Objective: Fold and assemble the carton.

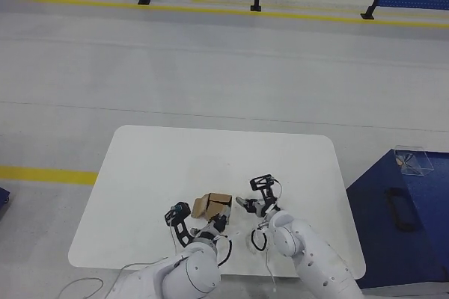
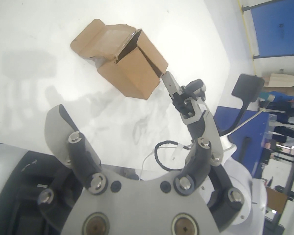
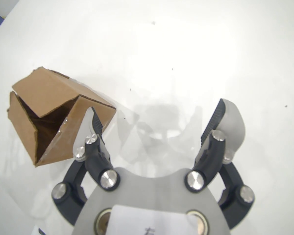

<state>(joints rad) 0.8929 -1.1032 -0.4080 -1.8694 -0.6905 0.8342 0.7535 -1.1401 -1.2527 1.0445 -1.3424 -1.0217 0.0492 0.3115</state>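
The brown carton (image 1: 213, 203) lies on its side near the front edge of the white bench (image 1: 209, 149), its end flaps loose and its open end facing the right gripper (image 3: 156, 106). That gripper is spread wide, with one finger (image 3: 93, 121) near the carton's corner. The left gripper (image 2: 134, 113) is also spread wide, just short of the carton, and a blue cabinet (image 1: 404, 217) stands beside the bench.

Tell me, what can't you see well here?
- Carton deep inside: too dark, right wrist view.
- Carton bottom: hidden against the table, all views.
- Flap details: too small, top view.
- Whether the right hand touches the carton: unclear, both wrist views.
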